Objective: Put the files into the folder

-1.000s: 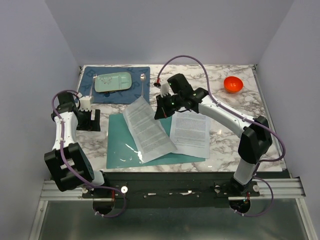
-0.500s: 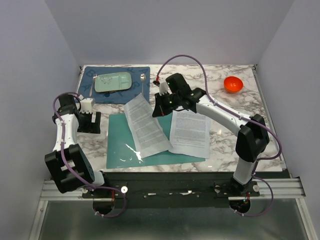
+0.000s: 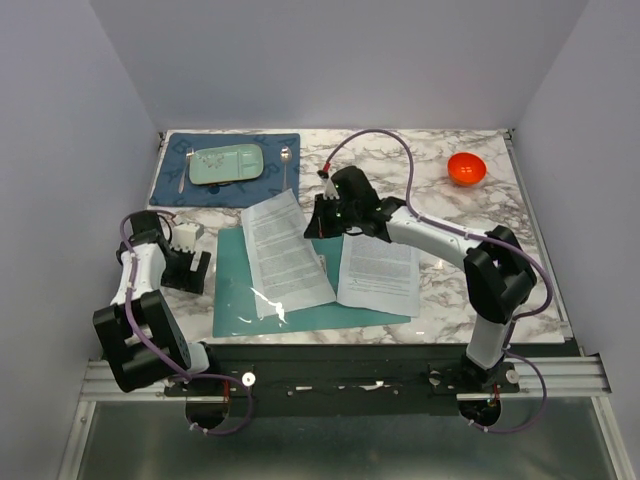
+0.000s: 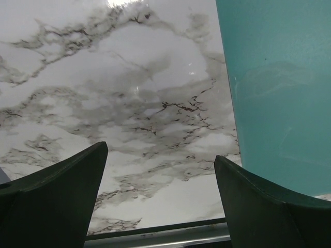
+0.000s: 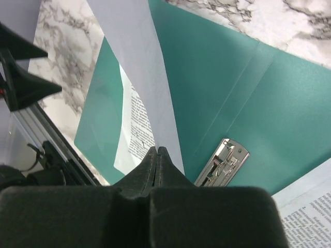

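Pinching one sheet (image 3: 283,255) by its right edge in the right gripper (image 5: 158,151) over the folder's (image 3: 232,292) left half, best laying it down slowly, flat and square beside the clip (image 5: 222,160), while leaving the left gripper (image 4: 161,175) spread wide beside the folder's left edge.

- counter (image 3: 450,215): white marble with grey veins
- folder (image 3: 235,290): teal, opened flat, centre-left, close to the near edge
- placemat (image 3: 230,195): dark blue, flat in the far-left corner, just beyond the folder
- bowl (image 3: 466,168): orange, far right, well apart from the rest
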{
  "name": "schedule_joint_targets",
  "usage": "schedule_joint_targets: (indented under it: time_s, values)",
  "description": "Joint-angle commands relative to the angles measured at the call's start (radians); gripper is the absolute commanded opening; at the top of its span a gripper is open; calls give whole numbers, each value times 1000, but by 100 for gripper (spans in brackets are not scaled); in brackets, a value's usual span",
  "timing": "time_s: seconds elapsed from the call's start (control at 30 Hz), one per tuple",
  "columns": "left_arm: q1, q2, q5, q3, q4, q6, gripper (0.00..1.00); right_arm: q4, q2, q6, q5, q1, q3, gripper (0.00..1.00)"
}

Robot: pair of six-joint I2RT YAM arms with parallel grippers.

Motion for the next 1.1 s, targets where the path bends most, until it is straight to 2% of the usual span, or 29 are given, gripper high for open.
schedule_joint_targets:
  time_s: [0.0,0.53,0.73,1.07]
  values:
    - [-18,-28,-32,-49,-6,155,99,139,-16,126,82,24,-61,0]
    - [-86,-25,-41,-91,35,115,99,318,54,284,111,72,-121,1]
    - [-95,-16,-40,-82,43,94,99,326,128,299,67,79,-70,1]
    - [-109,8,-54,-97,74,74,99,315,159,284,55,144,-56,1]
